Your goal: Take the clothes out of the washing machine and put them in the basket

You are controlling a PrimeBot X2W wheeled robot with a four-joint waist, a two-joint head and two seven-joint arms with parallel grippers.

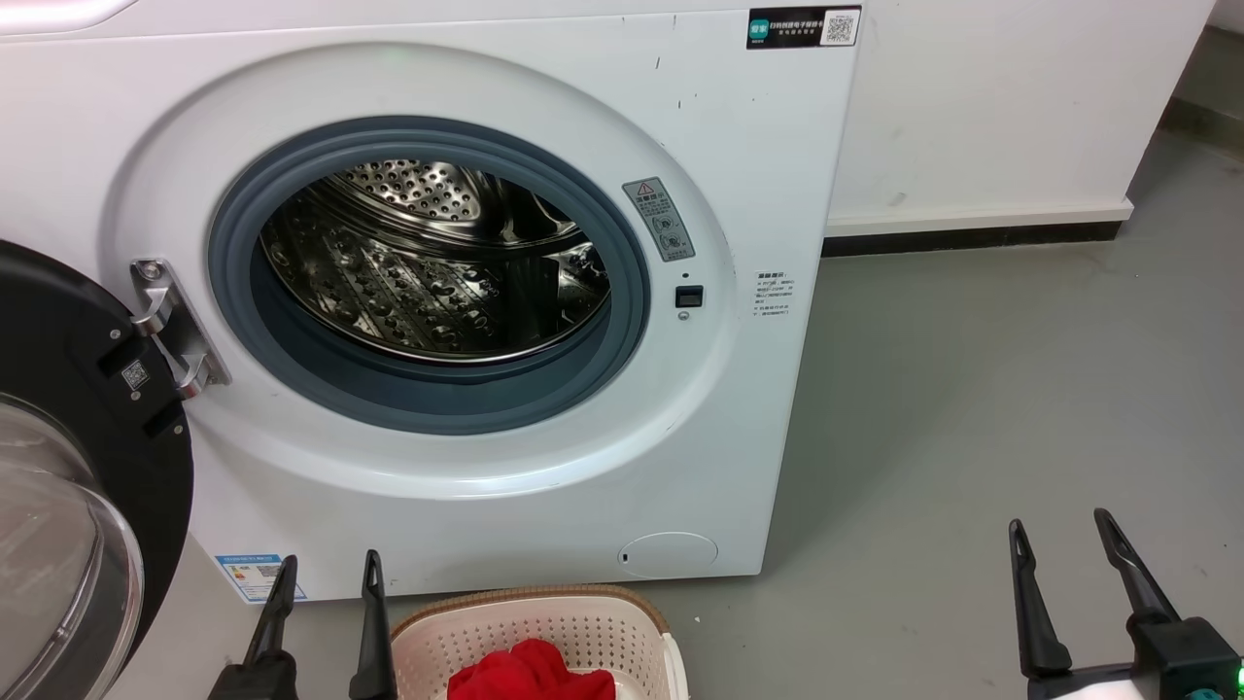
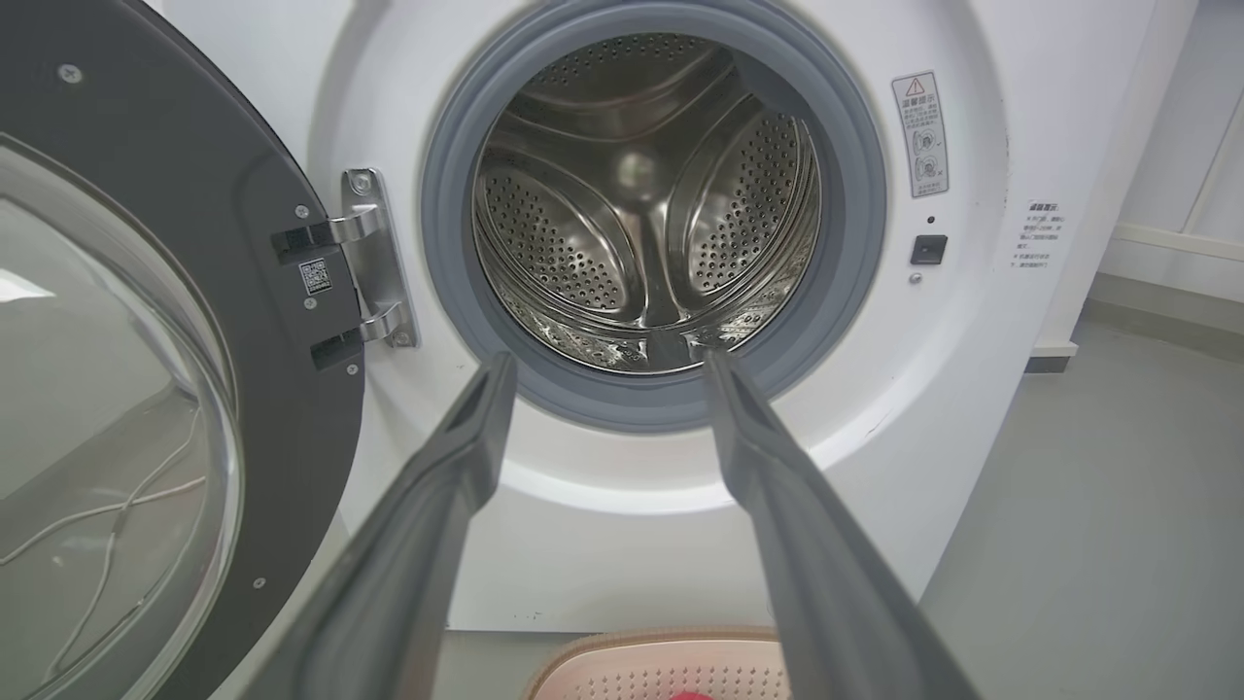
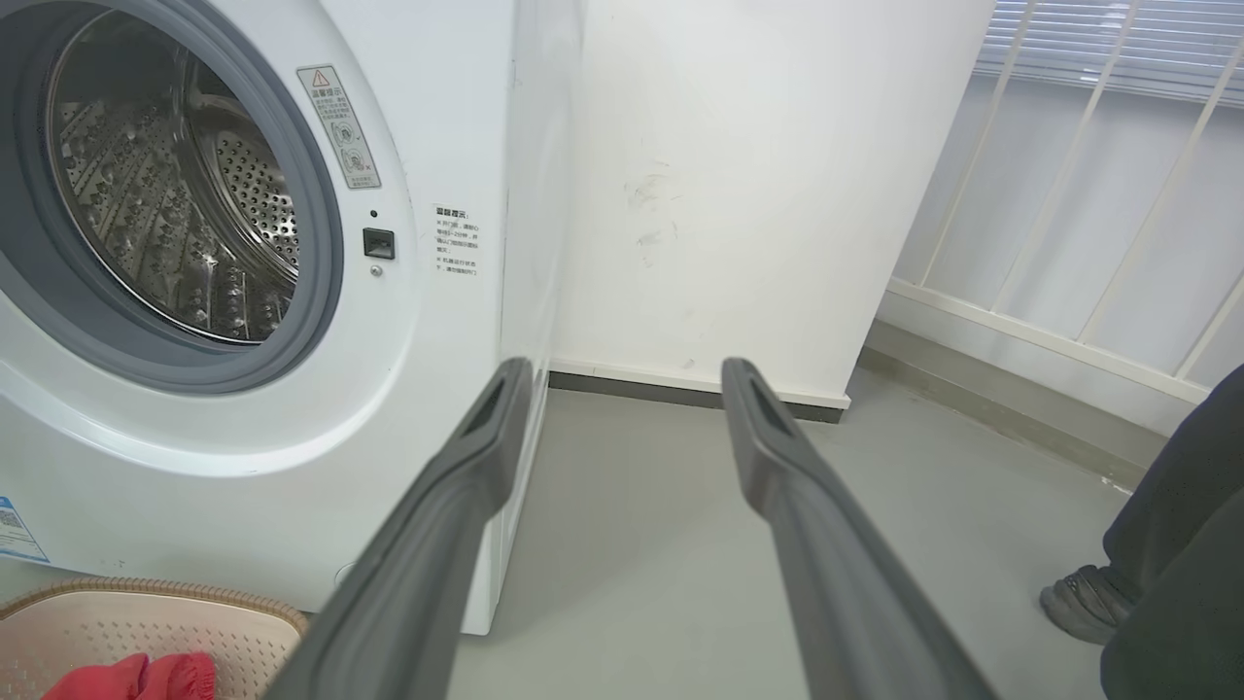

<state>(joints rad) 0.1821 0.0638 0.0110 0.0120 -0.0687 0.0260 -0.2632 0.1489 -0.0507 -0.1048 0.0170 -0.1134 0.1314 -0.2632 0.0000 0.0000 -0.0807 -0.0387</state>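
The white washing machine (image 1: 739,175) stands with its black-framed glass door (image 1: 87,467) swung open to the left. Its steel drum (image 1: 428,262) shows bare metal, with no fabric visible inside (image 2: 641,204). On the floor in front sits the cream basket (image 1: 603,622) with red clothes (image 1: 530,673) lying in it; the clothes (image 3: 136,678) also show in the right wrist view. My left gripper (image 1: 328,574) is open just left of the basket. My right gripper (image 1: 1062,530) is open over the floor at the lower right. Both hold nothing.
Grey floor (image 1: 972,389) stretches to the right of the machine, bounded by a white wall (image 1: 991,107) with a dark baseboard. A person's dark trouser leg and shoe (image 3: 1088,603) stand at the far right of the right wrist view. Railing bars (image 3: 1069,194) line that side.
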